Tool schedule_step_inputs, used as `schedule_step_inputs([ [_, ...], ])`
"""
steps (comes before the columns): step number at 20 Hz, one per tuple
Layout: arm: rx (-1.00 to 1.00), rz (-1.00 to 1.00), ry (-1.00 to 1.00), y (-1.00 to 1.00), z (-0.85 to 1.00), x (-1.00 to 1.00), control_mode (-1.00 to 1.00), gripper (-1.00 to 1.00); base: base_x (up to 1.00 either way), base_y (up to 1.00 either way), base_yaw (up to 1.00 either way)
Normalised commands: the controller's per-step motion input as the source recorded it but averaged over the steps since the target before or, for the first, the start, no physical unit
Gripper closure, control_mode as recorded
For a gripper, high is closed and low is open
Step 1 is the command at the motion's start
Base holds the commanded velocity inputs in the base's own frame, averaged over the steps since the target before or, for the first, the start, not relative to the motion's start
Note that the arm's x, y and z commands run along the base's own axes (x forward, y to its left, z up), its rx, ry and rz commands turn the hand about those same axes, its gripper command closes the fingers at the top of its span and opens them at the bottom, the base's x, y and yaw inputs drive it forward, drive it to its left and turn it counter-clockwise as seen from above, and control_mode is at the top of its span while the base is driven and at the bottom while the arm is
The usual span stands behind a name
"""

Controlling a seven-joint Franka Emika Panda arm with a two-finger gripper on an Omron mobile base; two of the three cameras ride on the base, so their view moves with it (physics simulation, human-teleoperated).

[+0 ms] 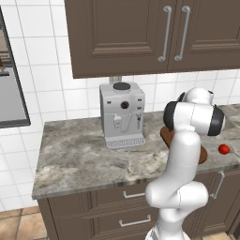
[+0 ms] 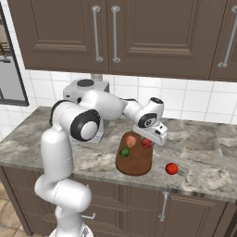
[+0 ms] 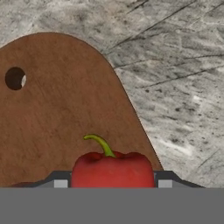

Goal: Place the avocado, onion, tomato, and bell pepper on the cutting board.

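Observation:
A red bell pepper with a green stem sits between the pads of my gripper, which is shut on it. It hangs low over the far right part of the dark brown cutting board; whether it touches the wood I cannot tell. In the right base view the gripper holds the bell pepper above the cutting board. The tan onion and the green avocado lie on the board. On the counter, to the right of the board, rests the red tomato, also in the left base view.
A grey coffee machine stands on the marble counter left of the board, against the tiled wall. Brown wall cabinets hang above. My own arm hides most of the board in the left base view.

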Motion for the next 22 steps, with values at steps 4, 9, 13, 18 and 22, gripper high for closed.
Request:
schedule_step_inputs([
  [4,0.00,0.00,0.00,0.02,0.00,0.00,-1.00,1.00,0.00,0.00,0.00],
  [9,0.00,0.00,0.00,0.00,0.00,0.00,-1.00,-1.00,0.00,0.00,0.00],
  [13,0.00,0.00,0.00,0.00,0.00,0.00,-1.00,-1.00,0.00,0.00,0.00],
  [18,0.00,0.00,0.00,0.00,0.00,0.00,-1.00,-1.00,0.00,0.00,0.00],
  [22,0.00,0.00,0.02,0.00,0.00,0.00,-1.00,-1.00,0.00,0.00,0.00],
])
